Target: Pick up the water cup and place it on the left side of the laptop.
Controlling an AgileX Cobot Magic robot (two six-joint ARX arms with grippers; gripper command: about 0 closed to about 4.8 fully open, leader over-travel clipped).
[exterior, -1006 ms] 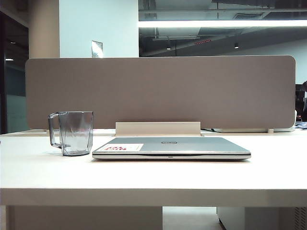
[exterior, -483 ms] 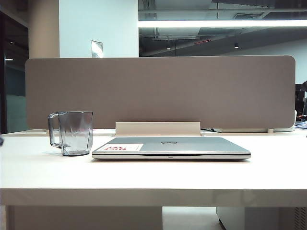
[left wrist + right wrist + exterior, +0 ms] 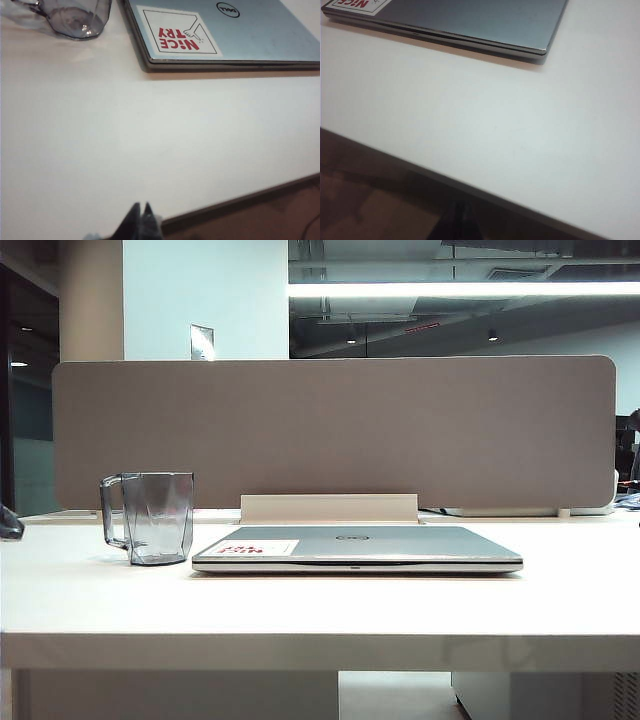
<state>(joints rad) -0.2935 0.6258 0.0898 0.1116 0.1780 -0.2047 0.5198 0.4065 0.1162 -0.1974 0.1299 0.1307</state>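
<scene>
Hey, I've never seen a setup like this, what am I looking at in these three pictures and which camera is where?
This is a robot with two arms, each ending in a two-finger end effector. One picture comes from a fixed camera facing the white table. The other two come from cameras on the arms' wrists, looking down past the fingers.

On the table lies a closed silver laptop with a red-print sticker. Just to its left in the fixed view stands an upright smoky transparent water cup, handle pointing away from the laptop.

The left end effector sits over the table's near edge, shut and empty. The right end effector, also shut and empty, hangs in front of the near edge. Nothing is held.
</scene>
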